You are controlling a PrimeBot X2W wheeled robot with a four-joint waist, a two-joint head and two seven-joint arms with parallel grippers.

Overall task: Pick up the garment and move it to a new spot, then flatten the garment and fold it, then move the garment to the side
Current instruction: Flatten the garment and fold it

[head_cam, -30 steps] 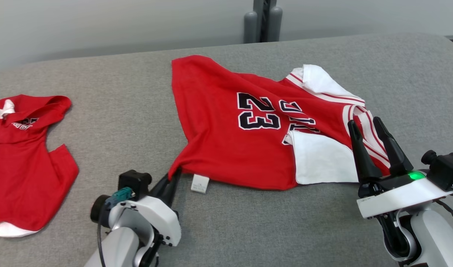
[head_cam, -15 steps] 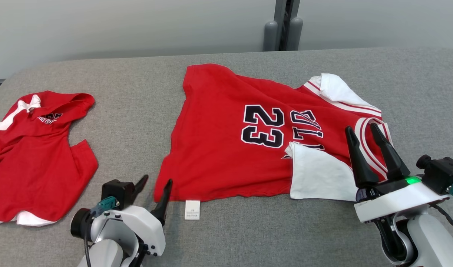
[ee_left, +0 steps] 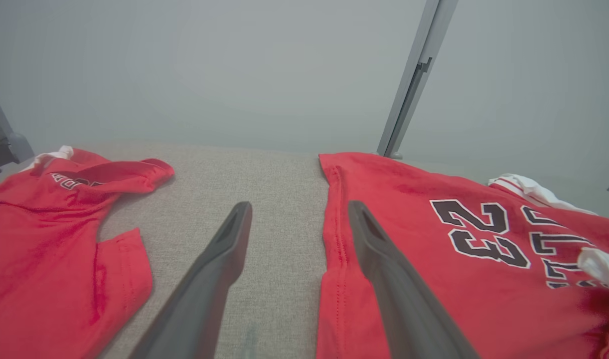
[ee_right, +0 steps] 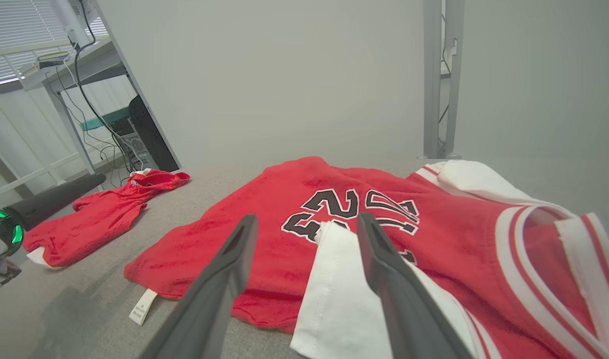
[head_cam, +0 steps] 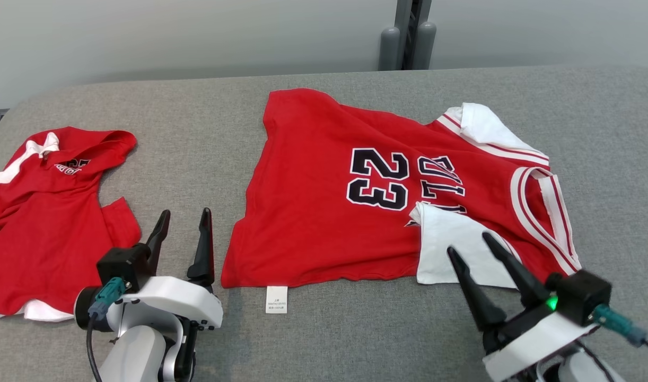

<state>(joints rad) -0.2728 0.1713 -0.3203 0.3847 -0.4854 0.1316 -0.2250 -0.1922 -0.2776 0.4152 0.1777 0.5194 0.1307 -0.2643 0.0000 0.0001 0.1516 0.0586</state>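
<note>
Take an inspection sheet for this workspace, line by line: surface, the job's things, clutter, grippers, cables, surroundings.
Surface: grey fabric-covered table, no spills seen.
Job's things: red jersey spread out with the 23 facing up, not folded; white sleeve flipped onto its front; label sticking out at the hem.
Clutter: second red garment crumpled at the table's left.
Grippers: left gripper open, empty, between the two garments; right gripper open, empty, by the white sleeve.
Cables: left wrist cable and right wrist cable plugged in; desk cables hang in the background.
Surroundings: plain grey wall, metal post behind the table.
</note>
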